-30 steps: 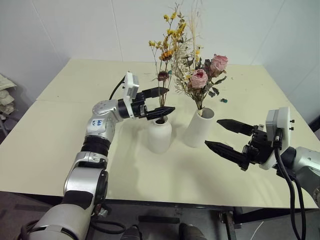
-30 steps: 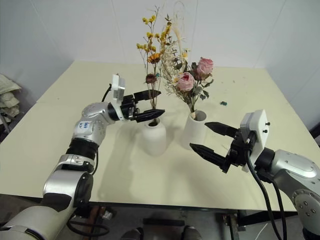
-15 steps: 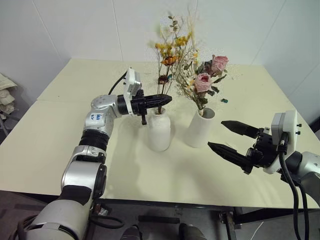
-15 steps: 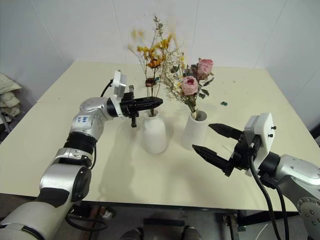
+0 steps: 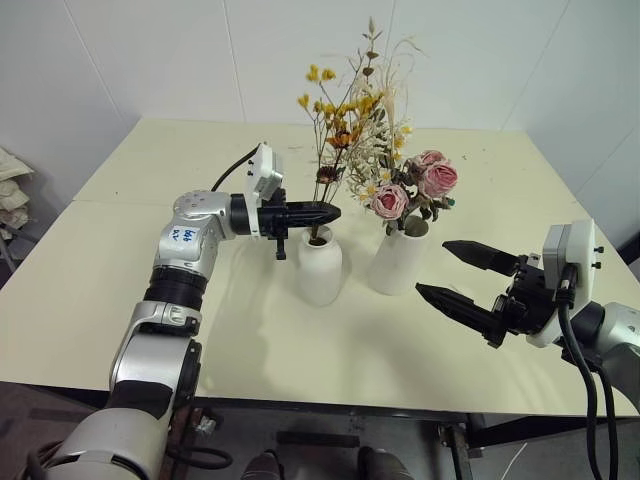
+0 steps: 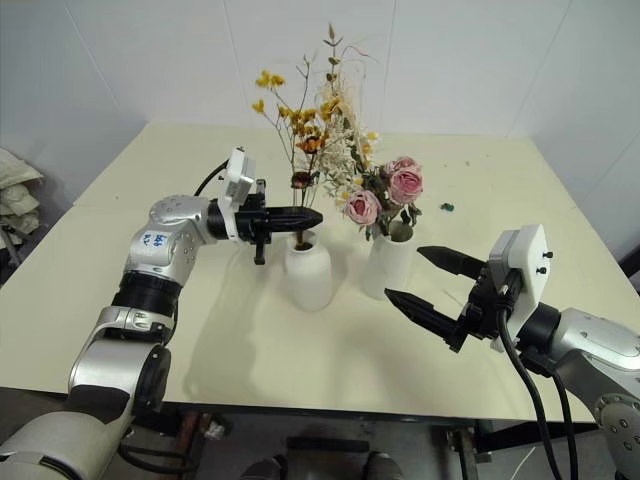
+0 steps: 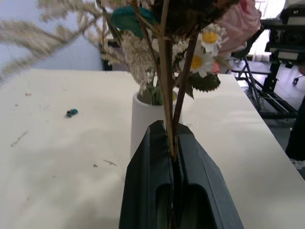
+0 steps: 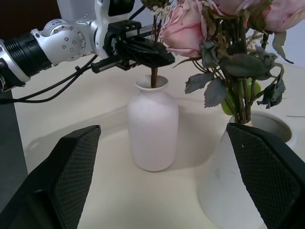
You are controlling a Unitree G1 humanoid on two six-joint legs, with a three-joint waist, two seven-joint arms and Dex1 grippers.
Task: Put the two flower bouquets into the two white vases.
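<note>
The small bouquet (image 5: 340, 100) of yellow-orange flowers stands with its thin brown stems in the short bottle-shaped white vase (image 5: 320, 265). My left gripper (image 5: 330, 212) lies level just above that vase's neck, shut on those stems (image 7: 167, 119). Right beside it, the pink-rose bouquet (image 5: 415, 185) sits low in the wide-mouthed white vase (image 5: 397, 262). My right gripper (image 5: 432, 268) hovers open and empty, a little to the right of the wide vase. In the right wrist view its fingers (image 8: 71, 176) frame both vases, with the wide vase in front.
Both vases stand mid-table on the pale yellow table (image 5: 150, 300), whose front edge is near me. A tiny blue-green scrap (image 5: 447, 201) lies behind the wide vase. White walls close the back. Crumpled pale material (image 5: 10, 190) sits off the table's left side.
My left gripper, open around the yellow bouquet's stems a second ago, has shut on them. The rose bouquet has dropped lower in its vase. My right gripper stays open.
</note>
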